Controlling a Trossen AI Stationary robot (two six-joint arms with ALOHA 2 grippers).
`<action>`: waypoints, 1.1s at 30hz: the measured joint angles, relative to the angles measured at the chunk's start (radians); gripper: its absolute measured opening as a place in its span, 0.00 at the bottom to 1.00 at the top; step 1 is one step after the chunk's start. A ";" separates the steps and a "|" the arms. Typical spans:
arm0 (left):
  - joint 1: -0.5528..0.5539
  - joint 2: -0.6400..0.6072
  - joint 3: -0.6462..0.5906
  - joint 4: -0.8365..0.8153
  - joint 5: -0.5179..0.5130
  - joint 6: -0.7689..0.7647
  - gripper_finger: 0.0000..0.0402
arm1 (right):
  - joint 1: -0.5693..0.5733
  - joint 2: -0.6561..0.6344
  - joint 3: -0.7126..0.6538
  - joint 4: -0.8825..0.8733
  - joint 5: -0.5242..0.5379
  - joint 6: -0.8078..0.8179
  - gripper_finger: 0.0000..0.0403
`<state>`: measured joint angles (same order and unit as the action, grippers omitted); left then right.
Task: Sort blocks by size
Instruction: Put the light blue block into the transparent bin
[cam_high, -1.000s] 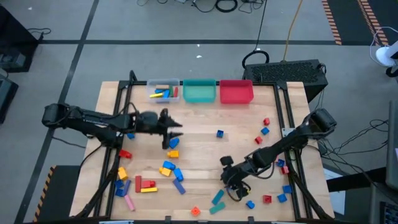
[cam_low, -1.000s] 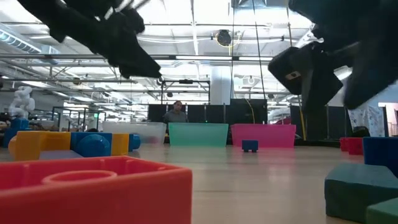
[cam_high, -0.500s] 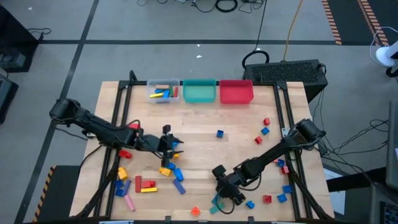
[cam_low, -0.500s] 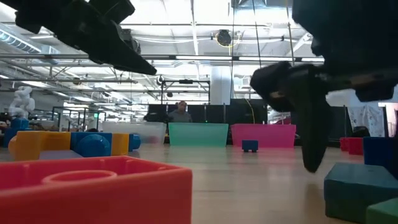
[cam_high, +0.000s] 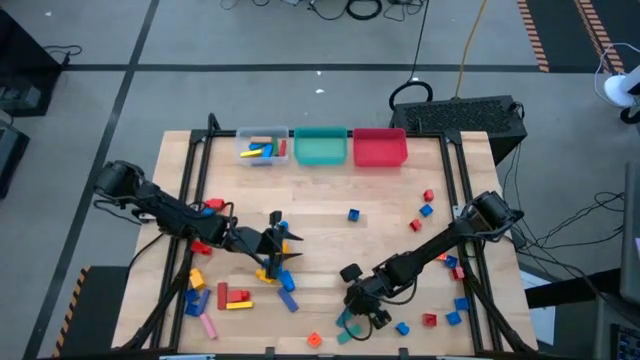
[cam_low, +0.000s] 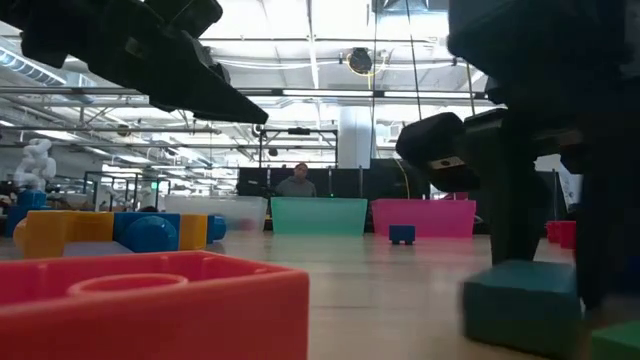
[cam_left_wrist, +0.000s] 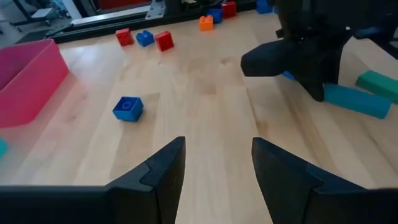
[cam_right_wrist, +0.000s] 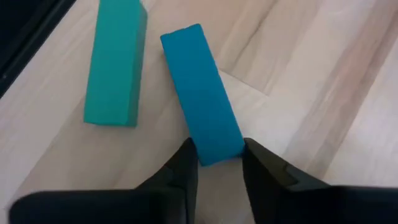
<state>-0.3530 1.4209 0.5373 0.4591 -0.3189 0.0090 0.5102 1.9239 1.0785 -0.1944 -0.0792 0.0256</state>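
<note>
You are pinching one end of the blue bar with the right gripper near the table's front edge; next, lift it toward the bins. Your left gripper is hovering with fingers spread.

Bright overhead light; low view's foreground blurred, ceiling glaring.

I see small coloured blocks scattered across the near bench; one long blue bar lies flat beside a teal bar.

Right gripper clamping teal bar, green bar beside
</note>
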 joint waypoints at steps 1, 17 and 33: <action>-0.004 0.001 0.000 0.000 -0.008 0.000 0.47 | -0.005 -0.001 0.000 0.000 -0.001 0.010 0.19; -0.060 0.005 0.000 0.004 -0.061 0.159 0.47 | -0.035 -0.194 -0.004 -0.188 0.605 0.245 0.20; -0.030 0.078 0.004 0.176 -0.132 0.286 0.56 | -0.115 -0.223 -0.003 -0.136 0.786 0.199 0.21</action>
<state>-0.3829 1.4992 0.5410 0.6355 -0.4505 0.2951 0.3948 1.7004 1.0756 -0.3301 0.7065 0.2242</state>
